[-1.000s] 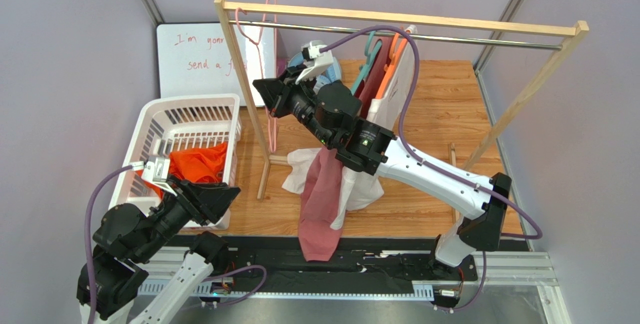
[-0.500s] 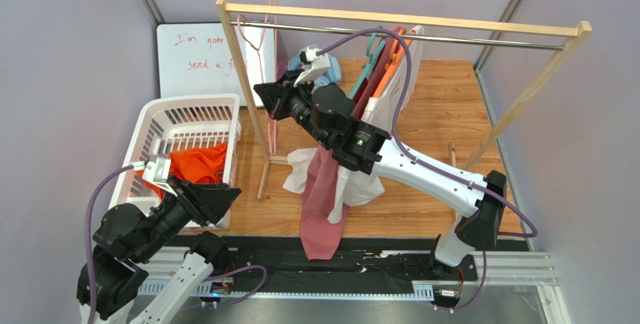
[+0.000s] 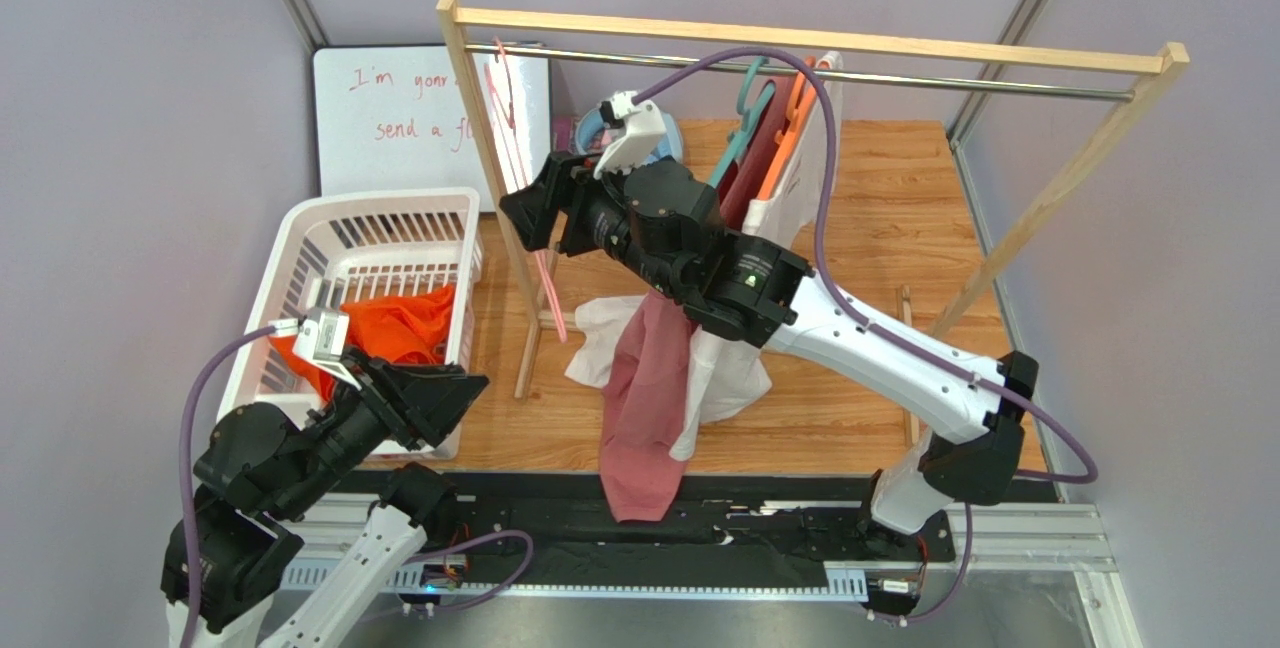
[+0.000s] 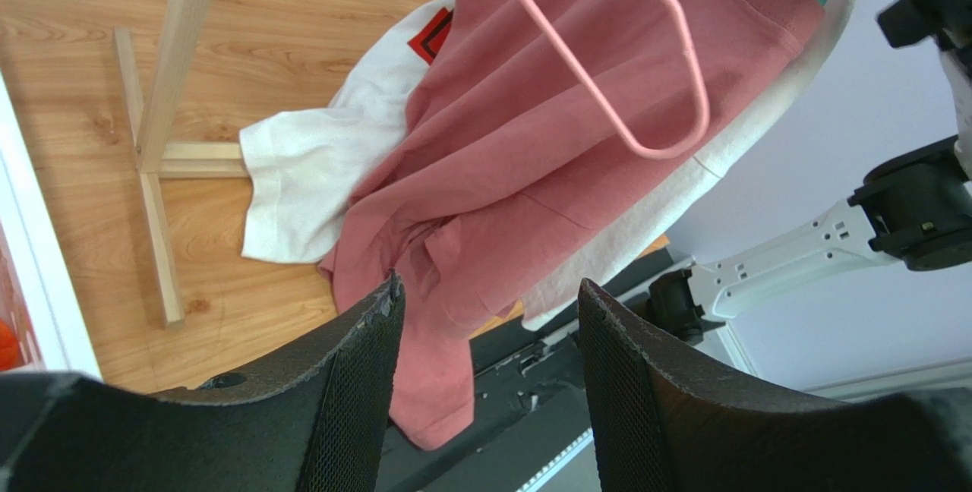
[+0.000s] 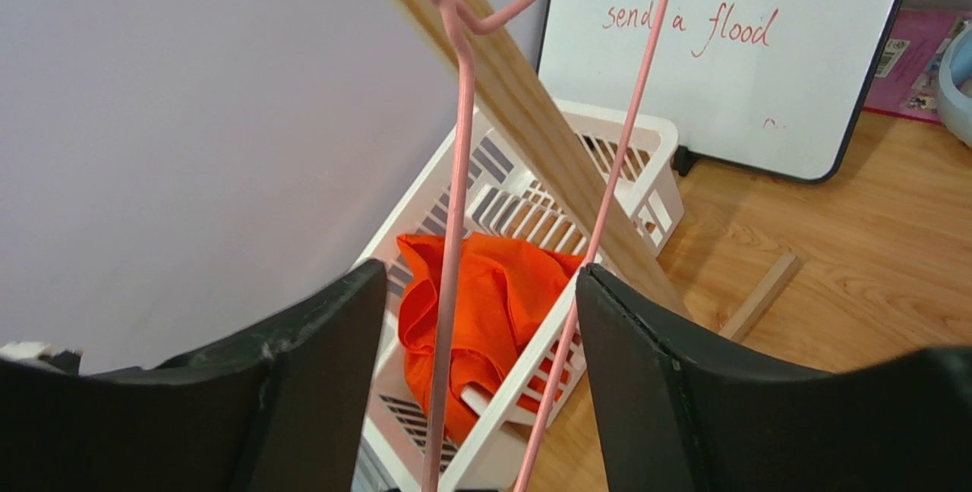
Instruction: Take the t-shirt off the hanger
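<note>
A bare pink wire hanger (image 3: 553, 303) hangs from the left end of the metal rail, by the wooden post. My right gripper (image 3: 522, 213) is open around it. In the right wrist view two of the hanger's wires (image 5: 456, 173) run between the spread fingers of this gripper (image 5: 479, 287), which do not pinch them. The dusty pink t-shirt (image 3: 646, 408) hangs from the teal hanger on the rail. In the left wrist view the t-shirt (image 4: 536, 139) shows beyond my open, empty left gripper (image 4: 491, 298). That gripper (image 3: 466, 386) hovers by the basket's near corner.
A white t-shirt (image 3: 601, 336) hangs behind the pink one. A white basket (image 3: 376, 221) at the left holds an orange garment (image 3: 394, 330). The pink and white garments (image 3: 769, 153) hang on teal and orange hangers at mid-rail. A whiteboard (image 3: 394, 123) leans at the back. The rack's post (image 3: 484, 168) stands beside my right gripper.
My right gripper was shut on the pink hanger and has opened, letting go of it. The hanger now hangs tilted from the rail. The left arm has barely moved.
</note>
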Tool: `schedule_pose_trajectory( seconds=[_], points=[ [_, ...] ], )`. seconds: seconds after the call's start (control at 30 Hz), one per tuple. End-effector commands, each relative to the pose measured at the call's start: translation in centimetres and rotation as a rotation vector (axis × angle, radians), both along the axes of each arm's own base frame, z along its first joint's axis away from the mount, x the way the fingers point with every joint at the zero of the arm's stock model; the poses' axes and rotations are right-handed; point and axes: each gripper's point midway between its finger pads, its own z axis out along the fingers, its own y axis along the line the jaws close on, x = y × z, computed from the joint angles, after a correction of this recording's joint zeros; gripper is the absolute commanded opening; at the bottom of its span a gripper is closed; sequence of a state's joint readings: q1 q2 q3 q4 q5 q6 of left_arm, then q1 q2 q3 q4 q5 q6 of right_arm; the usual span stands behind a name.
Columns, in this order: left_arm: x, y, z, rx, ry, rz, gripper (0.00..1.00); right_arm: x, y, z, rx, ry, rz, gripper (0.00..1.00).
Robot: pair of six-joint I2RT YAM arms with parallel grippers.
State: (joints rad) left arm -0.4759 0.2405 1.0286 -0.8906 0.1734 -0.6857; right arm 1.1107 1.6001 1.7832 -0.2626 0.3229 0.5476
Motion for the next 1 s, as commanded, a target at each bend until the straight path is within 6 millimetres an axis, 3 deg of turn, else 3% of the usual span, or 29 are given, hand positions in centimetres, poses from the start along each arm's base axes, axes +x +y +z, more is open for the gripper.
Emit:
schedule_pose_trajectory(
  seconds=[0.0,0.2,0.33,0.47,0.73,0.83,0.97],
  points=[
    [0.4,-0.8,0.5,-0.022,-0.014,-0.028,0.63,-3.1,-4.0,3.3,-0.046,-0.038,0.014,0.71],
    [0.9,-1.1,0.2,-0.005,-0.006,-0.033,0.63,-4.5,-7.7,2.8,-0.174,-0.083,-0.005,0.81],
    [1.0,-1.3,0.4,-0.005,-0.006,-0.041,0.63,-5.9,-10.2,4.2,-0.192,-0.134,-0.002,0.82],
    [1.1,-1.6,0.3,-0.003,0.000,-0.055,0.63,-7.1,-13.7,6.7,-0.147,-0.191,-0.012,0.86],
    [1.3,-2.4,0.2,-0.016,0.007,-0.092,0.62,-7.5,-17.7,8.3,-0.128,-0.245,-0.077,0.90],
    [1.1,-3.2,0.4,-0.023,0.002,-0.138,0.62,-6.9,-18.6,7.8,-0.132,-0.221,-0.134,0.85],
    [0.6,-4.8,0.2,-0.048,0.003,-0.240,0.61,-6.2,-18.7,6.8,-0.106,-0.164,-0.170,0.64]
  ],
)
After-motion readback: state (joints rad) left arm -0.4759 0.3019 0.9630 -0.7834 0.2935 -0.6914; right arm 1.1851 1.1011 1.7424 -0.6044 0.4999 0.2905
